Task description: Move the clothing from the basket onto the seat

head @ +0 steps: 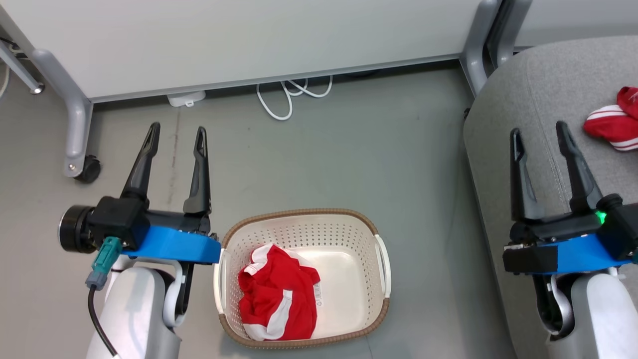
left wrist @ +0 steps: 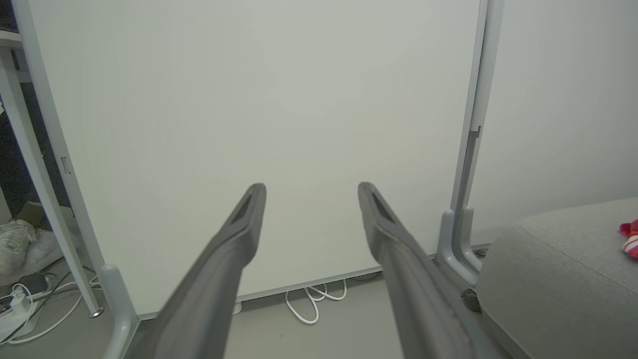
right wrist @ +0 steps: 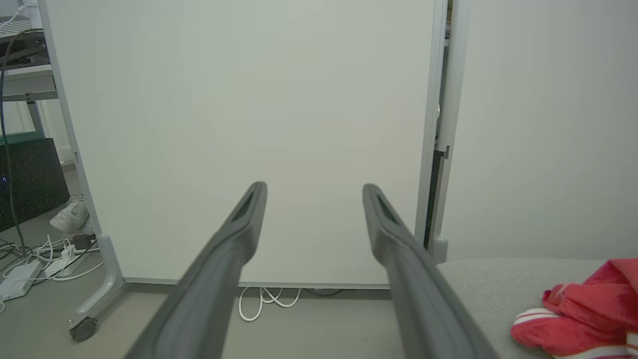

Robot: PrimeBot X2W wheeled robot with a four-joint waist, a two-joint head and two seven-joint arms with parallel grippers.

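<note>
A crumpled red garment with white trim (head: 276, 299) lies in the left half of the cream perforated basket (head: 349, 234) on the floor. A second red, white-striped piece of clothing (head: 614, 122) rests on the grey seat (head: 523, 99) at the right; it also shows in the right wrist view (right wrist: 588, 309) and the left wrist view (left wrist: 630, 239). My left gripper (head: 175, 133) stands open and empty left of and above the basket. My right gripper (head: 538, 130) is open and empty over the seat, left of the garment there.
A white partition panel (head: 249, 40) on grey wheeled legs (head: 75, 114) stands beyond the basket, with white cables (head: 289, 94) coiled at its foot. A second panel leg (head: 478, 50) stands by the seat's corner. Grey floor (head: 349, 149) lies between panel and basket.
</note>
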